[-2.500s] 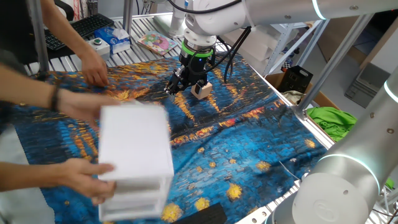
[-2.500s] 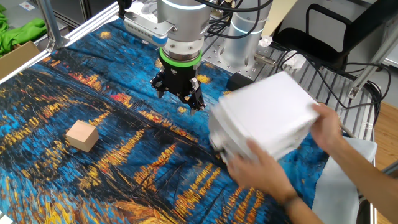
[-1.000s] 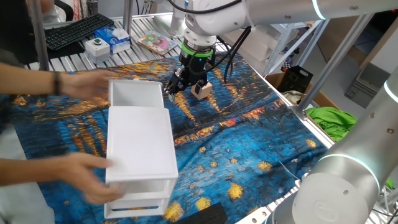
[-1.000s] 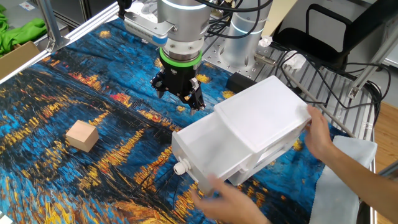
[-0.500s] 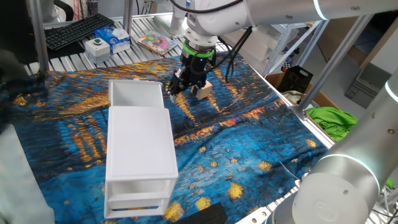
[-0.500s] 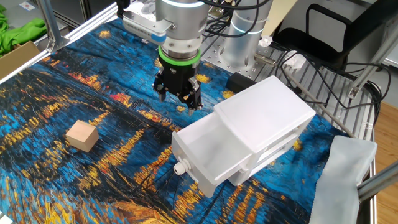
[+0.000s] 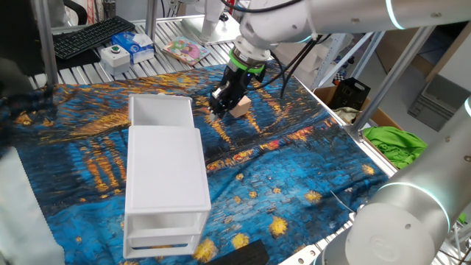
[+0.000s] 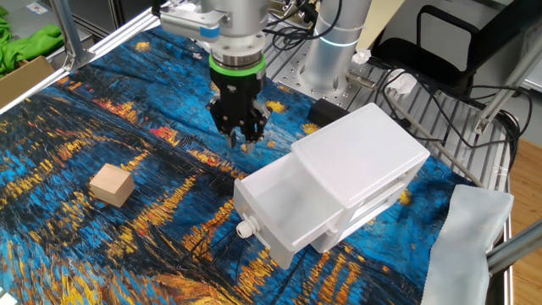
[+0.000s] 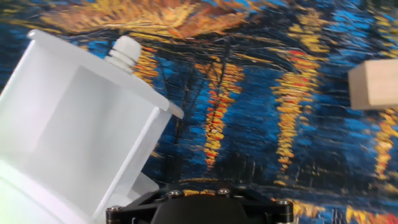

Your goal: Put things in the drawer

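The light-tan wooden cube [image 7: 240, 108] lies on the painted cloth; it also shows in the other fixed view [image 8: 112, 185] and at the right edge of the hand view [image 9: 375, 84]. The white cabinet [image 8: 366, 161] stands on the cloth with its top drawer [image 8: 279, 210] pulled out and empty; the drawer also shows in one fixed view [image 7: 160, 111] and in the hand view [image 9: 74, 124]. My gripper [image 8: 240, 140] hangs above the cloth, between cube and drawer. It is partly closed and holds nothing. Its fingertips do not show in the hand view.
The drawer's round knob [image 9: 125, 48] sticks out from its front. A keyboard [image 7: 96, 33], a small box [image 7: 136, 44] and a book [image 7: 185, 51] lie beyond the cloth's far edge. A green cloth in a box [image 7: 392, 141] sits off the table's right side.
A person set the cabinet down, pulled its top drawer open and took their hands away. My wrist has since turned and shifted slightly. The cube has not moved.
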Motion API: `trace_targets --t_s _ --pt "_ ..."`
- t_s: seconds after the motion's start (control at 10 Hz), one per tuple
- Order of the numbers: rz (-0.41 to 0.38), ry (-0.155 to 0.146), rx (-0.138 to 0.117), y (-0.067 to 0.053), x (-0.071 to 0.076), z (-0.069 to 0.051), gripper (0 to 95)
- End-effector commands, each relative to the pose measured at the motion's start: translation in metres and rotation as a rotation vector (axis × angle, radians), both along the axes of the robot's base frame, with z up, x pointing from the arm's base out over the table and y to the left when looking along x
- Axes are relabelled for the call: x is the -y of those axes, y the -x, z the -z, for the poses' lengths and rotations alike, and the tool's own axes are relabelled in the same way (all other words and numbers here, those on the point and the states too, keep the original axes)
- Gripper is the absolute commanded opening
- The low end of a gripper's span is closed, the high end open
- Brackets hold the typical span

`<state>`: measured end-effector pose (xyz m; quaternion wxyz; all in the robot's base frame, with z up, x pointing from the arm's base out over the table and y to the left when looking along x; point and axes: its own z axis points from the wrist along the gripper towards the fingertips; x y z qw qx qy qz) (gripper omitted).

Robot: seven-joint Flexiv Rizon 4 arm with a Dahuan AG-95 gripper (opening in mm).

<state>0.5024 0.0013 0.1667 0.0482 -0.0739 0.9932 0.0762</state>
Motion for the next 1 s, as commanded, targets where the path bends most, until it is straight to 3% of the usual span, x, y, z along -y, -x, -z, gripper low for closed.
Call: trace_targets --t_s 0.1,0.2,0.4,0.7,1.0 --pt "0.016 0.076 0.0 0.001 0.001 0.0 0.0" --pt "0.02 0.114 0.002 0.001 0.0 0.0 0.0" --pt "0.049 0.111 -0.004 0.001 0.0 0.0 0.0" --pt "0.031 0.115 -0.006 -0.003 0.011 0.005 0.0" --pt "0.046 0.118 -0.032 -0.009 0.023 0.008 0.0"
